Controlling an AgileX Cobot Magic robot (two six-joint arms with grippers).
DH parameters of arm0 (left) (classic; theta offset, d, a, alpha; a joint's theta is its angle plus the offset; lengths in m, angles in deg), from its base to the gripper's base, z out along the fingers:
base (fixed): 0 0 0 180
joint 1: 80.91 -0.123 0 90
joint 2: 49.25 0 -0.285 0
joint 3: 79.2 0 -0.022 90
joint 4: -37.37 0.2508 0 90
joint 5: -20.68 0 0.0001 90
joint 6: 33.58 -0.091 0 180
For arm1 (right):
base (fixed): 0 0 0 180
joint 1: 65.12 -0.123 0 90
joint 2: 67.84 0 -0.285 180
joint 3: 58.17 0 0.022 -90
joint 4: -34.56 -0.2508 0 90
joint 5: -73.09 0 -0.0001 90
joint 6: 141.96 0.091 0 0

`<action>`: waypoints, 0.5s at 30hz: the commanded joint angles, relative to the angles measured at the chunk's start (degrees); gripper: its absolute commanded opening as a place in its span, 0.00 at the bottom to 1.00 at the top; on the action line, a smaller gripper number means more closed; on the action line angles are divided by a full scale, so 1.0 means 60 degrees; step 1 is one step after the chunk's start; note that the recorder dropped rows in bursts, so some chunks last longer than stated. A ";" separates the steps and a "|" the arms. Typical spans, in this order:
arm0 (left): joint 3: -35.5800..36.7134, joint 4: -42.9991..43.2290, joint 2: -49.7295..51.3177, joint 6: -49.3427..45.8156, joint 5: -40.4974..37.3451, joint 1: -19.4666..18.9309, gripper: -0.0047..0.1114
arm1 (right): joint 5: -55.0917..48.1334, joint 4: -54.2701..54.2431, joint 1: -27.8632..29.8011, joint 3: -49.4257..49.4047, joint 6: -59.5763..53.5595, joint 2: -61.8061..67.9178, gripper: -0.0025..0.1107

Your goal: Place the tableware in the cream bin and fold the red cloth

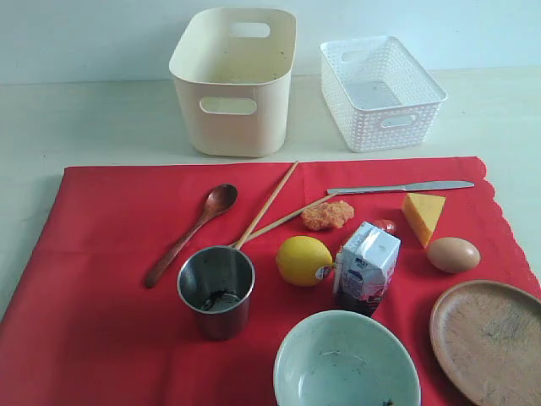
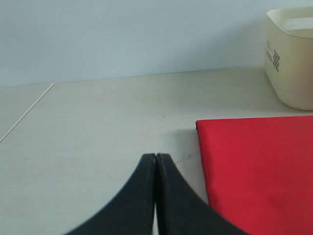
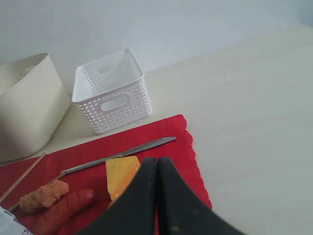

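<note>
**Left gripper** [image 2: 155, 159]: jaws pressed together, gripping nothing, over bare bench just beside the left border of the red cloth [image 2: 254, 171]. **Right gripper** [image 3: 157, 163]: jaws likewise closed, nothing held, above the cloth's scalloped side by the cheese wedge [image 3: 121, 172].

The cloth lies flat along the bench's near edge. It carries:
- one wooden spoon [image 1: 190, 233]
- two chopsticks [image 1: 266, 205]
- one table knife [image 1: 401, 187]
- one steel cup [image 1: 216, 292]
- one pale bowl [image 1: 330, 364]
- one brown plate [image 1: 490, 338]

One cream bin [image 1: 232, 127] stands towards the far edge, just beyond the cloth.

Smooth black tapered left end effector [image 2: 155, 156], right end effector [image 3: 157, 159]
</note>
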 commanded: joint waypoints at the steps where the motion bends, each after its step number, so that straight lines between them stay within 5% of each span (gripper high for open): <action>1: 0.0002 0.0034 -0.0056 0.0068 0.0058 0.0053 0.05 | 0.0123 0.0079 0.0000 -0.0040 -0.0020 -0.0056 0.02; 15: 0.0002 0.0034 -0.0056 0.0068 0.0058 0.0053 0.05 | 0.0191 0.0079 0.0000 -0.0040 -0.0020 -0.0056 0.02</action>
